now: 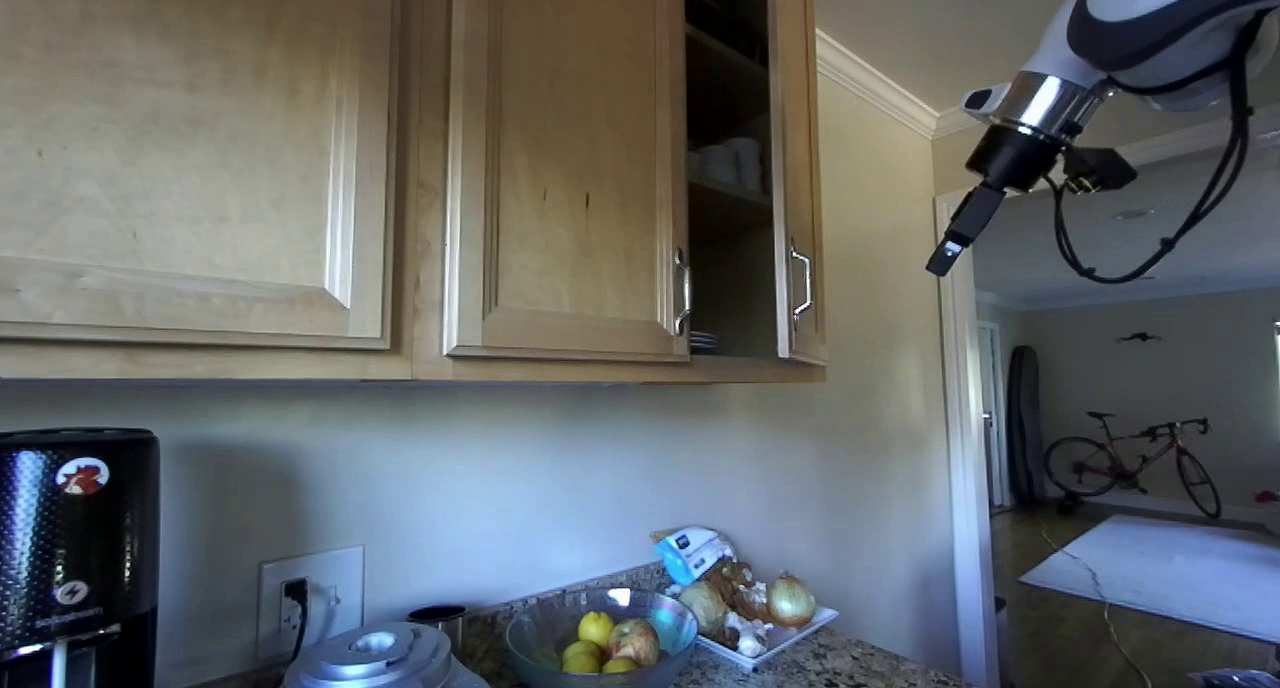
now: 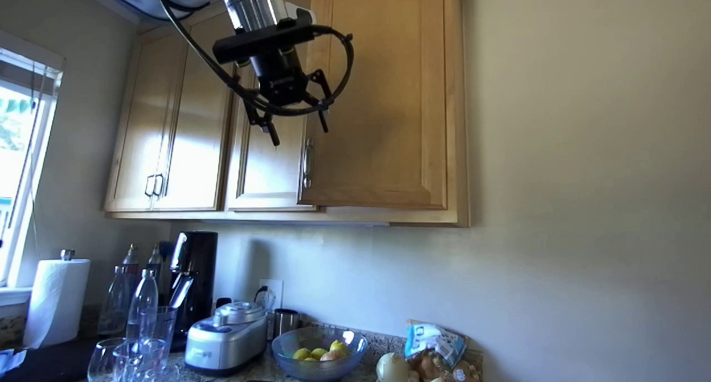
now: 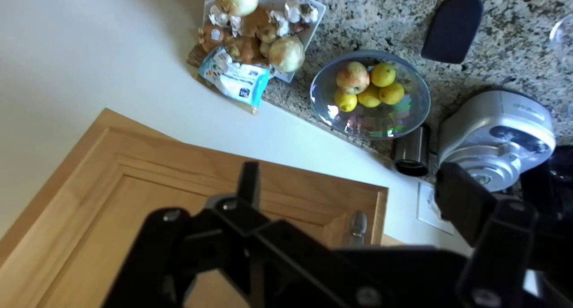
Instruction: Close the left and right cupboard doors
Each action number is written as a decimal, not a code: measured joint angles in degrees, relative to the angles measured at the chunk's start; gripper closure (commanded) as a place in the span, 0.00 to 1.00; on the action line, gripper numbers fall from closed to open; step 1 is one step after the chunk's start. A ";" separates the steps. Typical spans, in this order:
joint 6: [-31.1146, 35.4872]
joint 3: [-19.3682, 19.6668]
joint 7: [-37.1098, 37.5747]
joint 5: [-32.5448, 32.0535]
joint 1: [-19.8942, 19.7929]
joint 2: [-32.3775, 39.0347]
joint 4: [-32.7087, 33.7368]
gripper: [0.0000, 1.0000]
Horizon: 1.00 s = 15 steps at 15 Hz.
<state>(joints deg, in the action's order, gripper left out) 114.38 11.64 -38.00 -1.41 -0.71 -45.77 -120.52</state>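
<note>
The left cupboard door [image 1: 580, 168] lies flat or nearly flat against the cabinet; its silver handle [image 1: 683, 290] is at its right edge. The right cupboard door [image 1: 798, 168] stands partly open, its handle [image 1: 802, 283] at the free edge, with dark shelves showing between the doors. In an exterior view the right door [image 2: 383, 104] covers part of the left door [image 2: 272, 165]. My gripper [image 2: 300, 137] is open and empty, also seen in an exterior view [image 1: 940, 260], apart from the right door. In the wrist view the right door [image 3: 188, 164] lies beyond the open jaws [image 3: 356, 194].
A broader cabinet door [image 1: 180, 148] is shut at the left. Below, the counter holds a glass fruit bowl [image 2: 289, 365], a tray of onions [image 3: 313, 12], a silver appliance [image 2: 228, 337], a black machine [image 2: 194, 282] and several glasses. White dishes [image 1: 735, 163] stand inside the cupboard.
</note>
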 measured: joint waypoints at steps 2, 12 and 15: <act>-0.02 -0.28 2.37 -2.93 -0.68 0.77 -1.14 0.00; 1.40 -3.86 14.55 -7.53 -0.81 9.70 -2.76 0.00; 6.02 -4.37 16.16 -7.41 -0.79 10.86 -2.45 0.33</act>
<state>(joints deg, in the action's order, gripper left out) 120.39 7.26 -21.84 -8.82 -1.50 -34.90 -122.97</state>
